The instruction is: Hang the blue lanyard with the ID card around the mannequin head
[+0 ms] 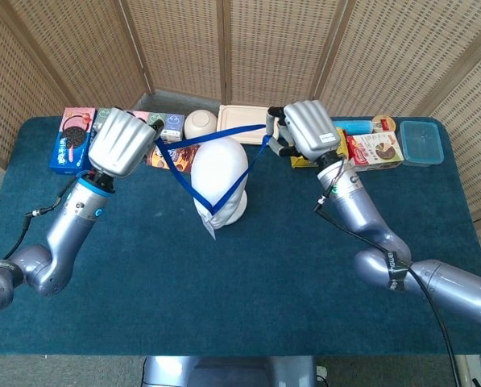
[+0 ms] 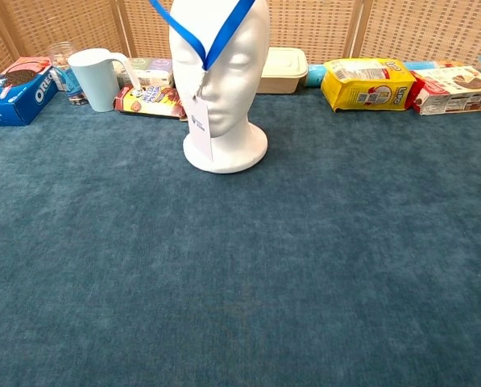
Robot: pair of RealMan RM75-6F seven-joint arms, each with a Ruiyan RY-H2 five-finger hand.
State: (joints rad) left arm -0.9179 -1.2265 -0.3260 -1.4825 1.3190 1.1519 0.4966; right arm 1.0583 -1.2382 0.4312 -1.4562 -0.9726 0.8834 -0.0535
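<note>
Now stretched wide: blue lanyard (image 1: 211, 142) held open as a loop between left hand (image 1: 124, 143) and right hand (image 1: 310, 129), each clamped on one side of the strap, left fingers mostly hidden behind the hand back in the head view. Long axis of the loop running left to right across the surface (image 1: 248, 282), roughly level with the crown of the white mannequin head (image 1: 219, 176). Rear run of the strap passing behind and above the crown; front run dropping in a V down the face, meeting near the nose. ID card (image 2: 197, 122) hanging from that V against the cheek and neck (plainly seen in the chest view, tilted a little).

Mannequin head sitting between the two hands, somewhat nearer the right, both hands raised above and slightly behind it. Hands themselves out of the chest view altogether.

Probably what matters next: rear strap to be brought down behind the head, so both hands lowering together and backward, keeping the loop wide enough to clear the crown. Risk of the strap snagging on top if one side drops sooner (right side looks the closer fit).
</note>
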